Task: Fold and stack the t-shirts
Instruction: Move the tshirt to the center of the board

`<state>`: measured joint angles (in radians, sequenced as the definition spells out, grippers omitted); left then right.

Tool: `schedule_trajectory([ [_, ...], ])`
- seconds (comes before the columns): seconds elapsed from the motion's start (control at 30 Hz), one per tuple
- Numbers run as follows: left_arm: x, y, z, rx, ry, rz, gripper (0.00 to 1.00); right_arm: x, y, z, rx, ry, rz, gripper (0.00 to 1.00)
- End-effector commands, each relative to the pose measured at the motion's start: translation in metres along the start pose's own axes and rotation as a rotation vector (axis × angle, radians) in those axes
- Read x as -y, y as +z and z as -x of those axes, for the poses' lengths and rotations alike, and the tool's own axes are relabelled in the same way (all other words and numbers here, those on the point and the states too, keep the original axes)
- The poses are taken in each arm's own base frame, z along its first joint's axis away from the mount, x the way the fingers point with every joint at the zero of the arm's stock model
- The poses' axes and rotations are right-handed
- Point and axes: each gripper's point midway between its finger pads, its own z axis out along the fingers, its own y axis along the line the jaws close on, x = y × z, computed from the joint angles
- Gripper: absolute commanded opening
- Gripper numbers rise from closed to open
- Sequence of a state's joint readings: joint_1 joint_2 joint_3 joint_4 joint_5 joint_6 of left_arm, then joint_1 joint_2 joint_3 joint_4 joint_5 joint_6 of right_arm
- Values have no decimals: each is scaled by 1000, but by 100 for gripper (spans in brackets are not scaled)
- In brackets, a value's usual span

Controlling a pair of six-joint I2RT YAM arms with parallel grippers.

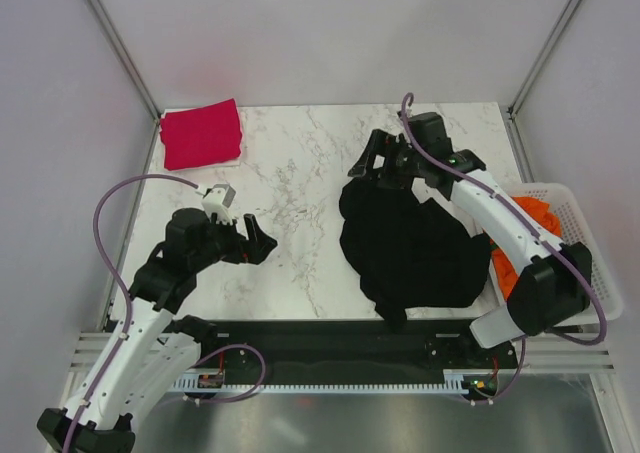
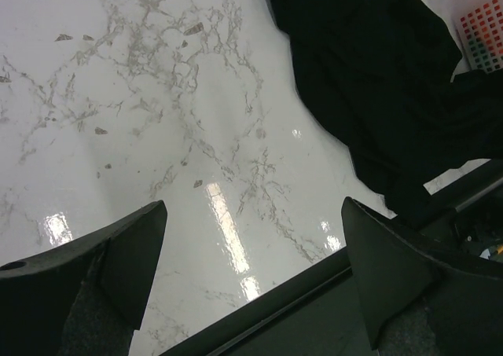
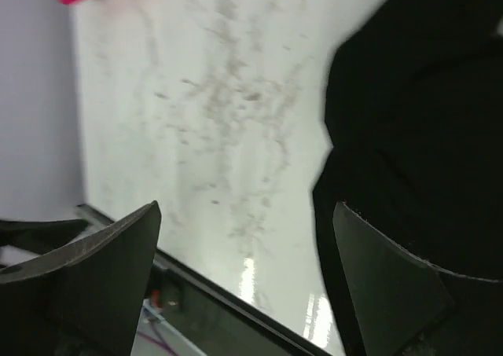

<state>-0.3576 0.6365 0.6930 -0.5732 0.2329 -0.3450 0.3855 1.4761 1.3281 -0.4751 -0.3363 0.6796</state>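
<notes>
Right gripper (image 1: 368, 161) spread, empty, at eleven o'clock edge of black t-shirt (image 1: 415, 243). Left gripper (image 1: 258, 243) spread, empty, at its nine o'clock. Red t-shirt (image 1: 200, 133) folded, table's ten o'clock.

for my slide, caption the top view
Open left gripper and right gripper, black t-shirt crumpled at right, red t-shirt folded far left
</notes>
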Motion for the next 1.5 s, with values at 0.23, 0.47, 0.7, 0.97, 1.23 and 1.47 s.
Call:
schedule_trajectory([
  [0.23,-1,3,8,1,-10,23,100,93,-27,-24,-25,-225,-551,98],
  [0.47,17,40,7,-96,-82,8,100,145,-27,-45,-6,-234,-665,98],
  [0.7,34,34,23,-98,-47,-15,100,155,23,-35,-20,-205,-554,97],
  [0.97,1,-24,15,38,-23,137,100,183,73,-34,-81,-196,-550,87],
  [1.23,-6,-39,20,194,2,121,100,171,90,-24,-67,-170,-468,55],
  [1.47,-5,-35,19,167,5,123,100,127,99,-22,-72,-276,-418,54],
])
